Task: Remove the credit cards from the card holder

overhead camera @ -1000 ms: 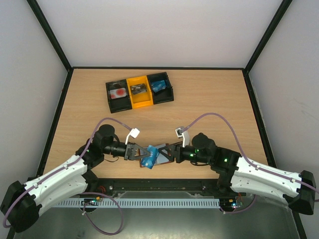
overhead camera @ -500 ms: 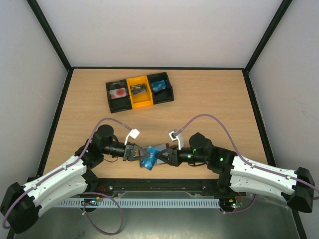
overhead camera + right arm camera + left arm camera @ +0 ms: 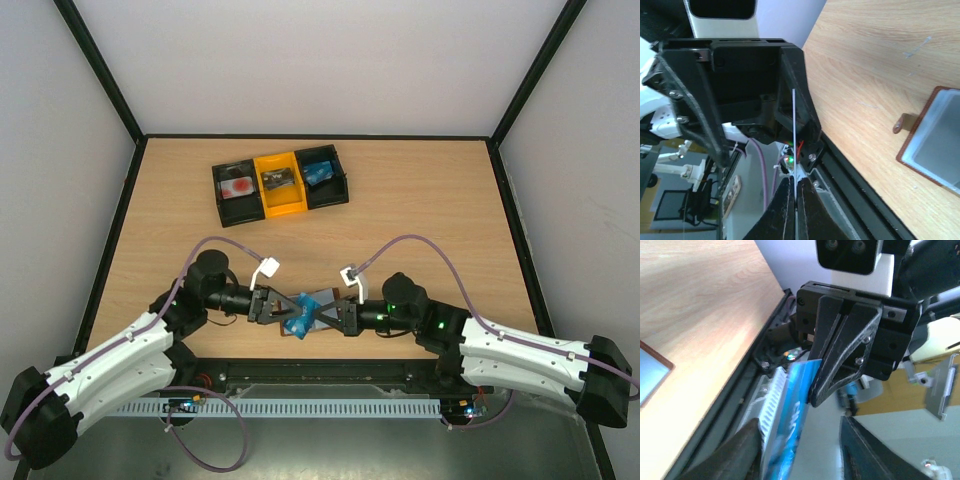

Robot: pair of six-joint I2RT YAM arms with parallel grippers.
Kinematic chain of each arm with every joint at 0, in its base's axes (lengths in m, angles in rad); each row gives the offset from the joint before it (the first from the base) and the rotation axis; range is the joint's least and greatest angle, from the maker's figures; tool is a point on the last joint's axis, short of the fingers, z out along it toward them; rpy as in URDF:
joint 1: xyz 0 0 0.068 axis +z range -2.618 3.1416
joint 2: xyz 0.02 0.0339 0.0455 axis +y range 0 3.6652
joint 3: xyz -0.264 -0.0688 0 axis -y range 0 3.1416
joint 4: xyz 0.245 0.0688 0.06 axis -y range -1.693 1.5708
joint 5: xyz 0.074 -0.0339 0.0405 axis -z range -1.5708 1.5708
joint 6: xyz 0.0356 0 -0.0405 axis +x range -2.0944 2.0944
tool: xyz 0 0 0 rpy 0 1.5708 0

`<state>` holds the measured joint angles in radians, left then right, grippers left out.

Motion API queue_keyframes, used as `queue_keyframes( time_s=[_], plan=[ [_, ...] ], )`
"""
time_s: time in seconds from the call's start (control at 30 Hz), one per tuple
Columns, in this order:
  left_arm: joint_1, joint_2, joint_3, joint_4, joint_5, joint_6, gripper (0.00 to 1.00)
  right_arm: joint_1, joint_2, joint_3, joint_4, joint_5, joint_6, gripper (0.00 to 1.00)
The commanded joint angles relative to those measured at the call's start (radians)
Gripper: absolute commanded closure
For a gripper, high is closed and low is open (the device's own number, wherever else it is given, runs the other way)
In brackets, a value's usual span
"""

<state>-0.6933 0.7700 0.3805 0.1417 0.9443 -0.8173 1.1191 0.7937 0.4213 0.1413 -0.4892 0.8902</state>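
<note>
A bright blue credit card (image 3: 297, 320) is held broad face up between the two grippers, just above the table's near edge. My right gripper (image 3: 338, 312) is shut on it; in the right wrist view the credit card (image 3: 794, 131) shows as a thin pale line pinched at the right gripper (image 3: 795, 181). My left gripper (image 3: 797, 424) stands open around the credit card (image 3: 792, 412), its fingers apart from it, while the right gripper (image 3: 816, 394) clamps the card's edge. The card holder (image 3: 320, 299) lies open on the table beneath them, also seen as the card holder (image 3: 935, 145) and as the card holder (image 3: 649, 376).
A black-and-yellow three-bin tray (image 3: 283, 205) sits at the back left, with a blue item (image 3: 320, 172) in its right bin. The table's black front rail (image 3: 865, 190) runs just below the grippers.
The right gripper has closed on the blue card. The left gripper, shut on it before, has opened and let go. The right arm has shifted slightly left.
</note>
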Motion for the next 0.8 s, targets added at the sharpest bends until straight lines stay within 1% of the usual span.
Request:
queue_keyframes(
  time_s=[0.0,0.03,0.1,0.2,0.33,0.47,0.6,0.7,0.73,0.77],
  plan=[
    [0.003,-0.02,0.083,-0.128,-0.09,0.056,0.34,0.004,-0.032,-0.037,0.089,0.066,0.046,0.98],
    [0.003,-0.025,0.095,-0.155,-0.145,0.064,0.29,0.004,-0.039,-0.04,0.094,0.081,0.052,0.98],
    [0.003,-0.043,0.109,-0.173,-0.227,0.044,0.24,0.004,-0.062,-0.047,0.102,0.124,0.07,0.98],
    [0.003,-0.099,0.074,-0.09,-0.297,-0.06,0.2,0.004,-0.099,-0.083,0.162,0.207,0.121,0.98],
    [0.003,-0.16,-0.005,0.067,-0.334,-0.189,0.17,0.004,-0.087,-0.094,0.276,0.262,0.157,0.98],
    [0.003,-0.168,-0.019,0.083,-0.386,-0.205,0.17,0.004,-0.036,-0.062,0.363,0.273,0.181,0.98],
    [0.003,-0.152,-0.022,0.106,-0.378,-0.219,0.17,0.004,-0.016,-0.068,0.42,0.31,0.214,0.98],
    [0.003,-0.144,-0.045,0.182,-0.354,-0.263,0.2,0.004,-0.009,-0.089,0.476,0.327,0.244,0.98],
    [0.003,-0.144,-0.057,0.209,-0.35,-0.284,0.25,0.004,-0.005,-0.096,0.492,0.328,0.253,0.98],
    [0.003,-0.142,-0.07,0.232,-0.348,-0.304,0.34,0.005,0.0,-0.1,0.505,0.326,0.262,0.98]
  ],
)
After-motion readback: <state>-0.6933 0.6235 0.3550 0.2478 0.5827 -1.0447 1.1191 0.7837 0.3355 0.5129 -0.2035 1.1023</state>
